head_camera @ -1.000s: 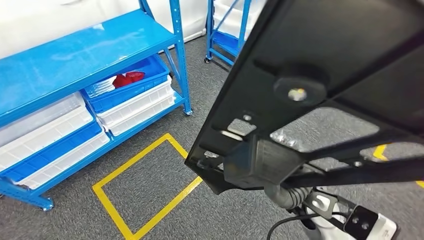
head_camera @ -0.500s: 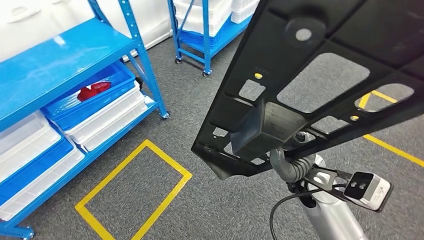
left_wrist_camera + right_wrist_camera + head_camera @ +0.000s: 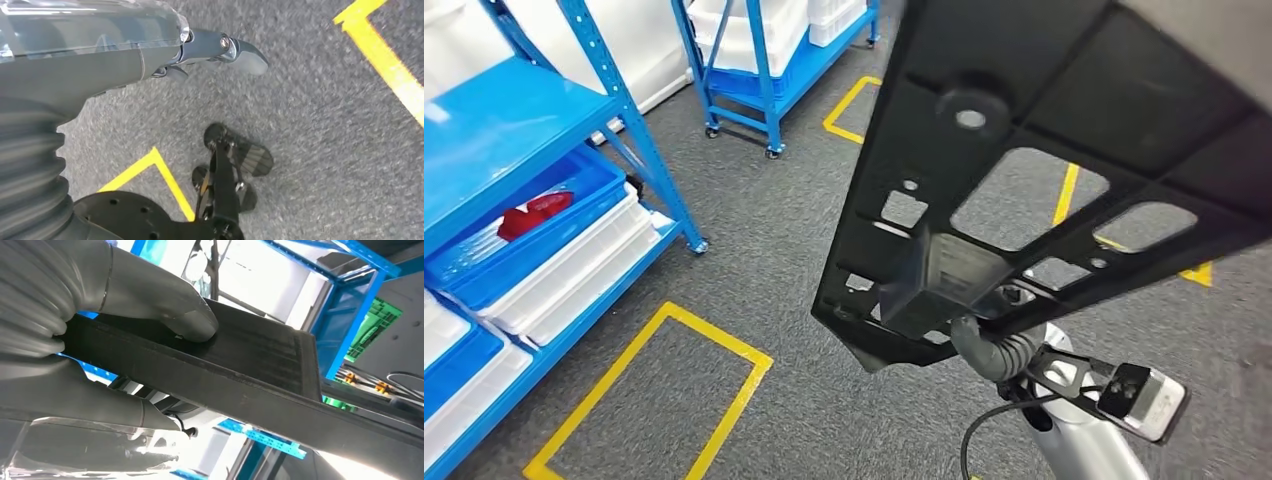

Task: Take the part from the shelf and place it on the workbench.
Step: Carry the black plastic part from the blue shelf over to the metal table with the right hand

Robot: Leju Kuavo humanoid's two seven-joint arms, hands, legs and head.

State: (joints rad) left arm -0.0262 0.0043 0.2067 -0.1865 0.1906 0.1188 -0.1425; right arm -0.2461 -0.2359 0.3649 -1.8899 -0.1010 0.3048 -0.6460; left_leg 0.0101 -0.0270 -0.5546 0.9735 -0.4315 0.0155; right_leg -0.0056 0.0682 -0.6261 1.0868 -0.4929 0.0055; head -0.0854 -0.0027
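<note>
A large flat black part (image 3: 1064, 110) with several cut-out holes is held up in front of the head camera, covering the right half of the head view. My right hand (image 3: 75, 295) grips one edge of the part (image 3: 260, 370), its thumb (image 3: 190, 320) pressing on the flat face. Below the part, my right arm (image 3: 1084, 440) rises to it. My left hand (image 3: 100, 50) hangs over the grey carpet with nothing in it, its fingers (image 3: 242, 52) apart.
A blue shelf (image 3: 504, 130) stands at the left with white and blue bins; one blue bin holds a red item (image 3: 534, 215). A second wheeled blue rack (image 3: 764, 60) stands behind. Yellow tape (image 3: 654, 400) marks a rectangle on the carpet, and more yellow lines (image 3: 1064, 190) run beyond.
The whole picture has shifted: the camera has turned right, so the shelf has slid toward the left edge. The black part stays in my right hand.
</note>
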